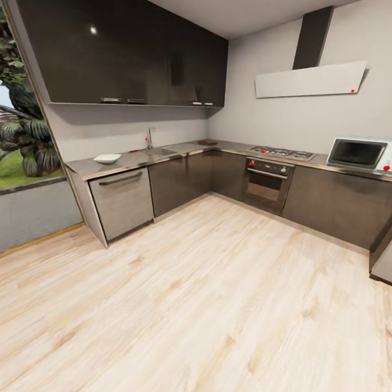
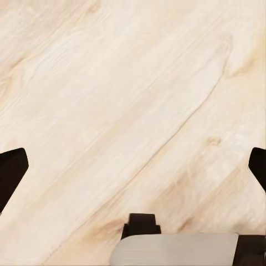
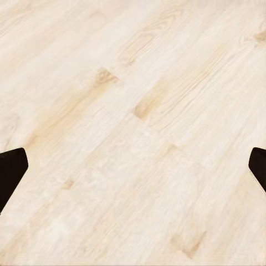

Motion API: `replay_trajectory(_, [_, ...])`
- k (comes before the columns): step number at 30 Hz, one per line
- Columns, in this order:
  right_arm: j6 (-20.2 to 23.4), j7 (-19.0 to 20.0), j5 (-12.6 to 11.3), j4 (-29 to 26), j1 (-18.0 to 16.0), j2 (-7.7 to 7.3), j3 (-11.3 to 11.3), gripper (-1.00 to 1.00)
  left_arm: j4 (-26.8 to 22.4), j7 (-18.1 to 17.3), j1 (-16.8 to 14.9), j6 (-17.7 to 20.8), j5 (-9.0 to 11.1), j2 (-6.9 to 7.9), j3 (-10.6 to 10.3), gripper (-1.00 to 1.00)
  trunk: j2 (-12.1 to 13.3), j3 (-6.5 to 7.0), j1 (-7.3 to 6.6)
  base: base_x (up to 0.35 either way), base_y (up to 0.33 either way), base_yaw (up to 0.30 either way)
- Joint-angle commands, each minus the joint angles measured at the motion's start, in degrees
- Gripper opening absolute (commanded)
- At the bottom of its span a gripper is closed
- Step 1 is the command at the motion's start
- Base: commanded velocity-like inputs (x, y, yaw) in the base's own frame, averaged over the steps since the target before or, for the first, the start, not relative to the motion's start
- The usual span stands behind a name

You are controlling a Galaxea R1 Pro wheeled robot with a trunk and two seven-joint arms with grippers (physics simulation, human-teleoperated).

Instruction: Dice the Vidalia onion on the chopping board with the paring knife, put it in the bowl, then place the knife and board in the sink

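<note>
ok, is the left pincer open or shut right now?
Open. In the left wrist view its two dark fingertips sit at opposite edges, with only pale wooden floor between them; nothing is held.

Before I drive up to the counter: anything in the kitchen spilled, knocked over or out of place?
Nothing stands out. The white bowl sits upright on the countertop left of the faucet, cabinet doors and the oven look shut, and the wood floor shows no spill. The sink's inside is too far off to tell.
</note>
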Motion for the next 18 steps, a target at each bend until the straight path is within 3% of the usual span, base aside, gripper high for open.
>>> replay_trajectory(1, [-0.2, -0.2, 0.0, 0.0, 0.0, 0.01, 0.0, 1.00, -0.1, 0.0, 0.0, -0.1, 0.0, -0.01, 0.1, 1.00, 0.0, -0.04, 0.03, 0.318, -0.075, 0.000])
replay_trajectory(18, [-0.1, -0.2, 0.0, 0.0, 0.0, 0.01, 0.0, 1.00, 0.0, 0.0, 0.0, -0.1, 0.0, -0.16, 0.1, 1.00, 0.0, -0.04, 0.03, 0.318, -0.081, 0.100])
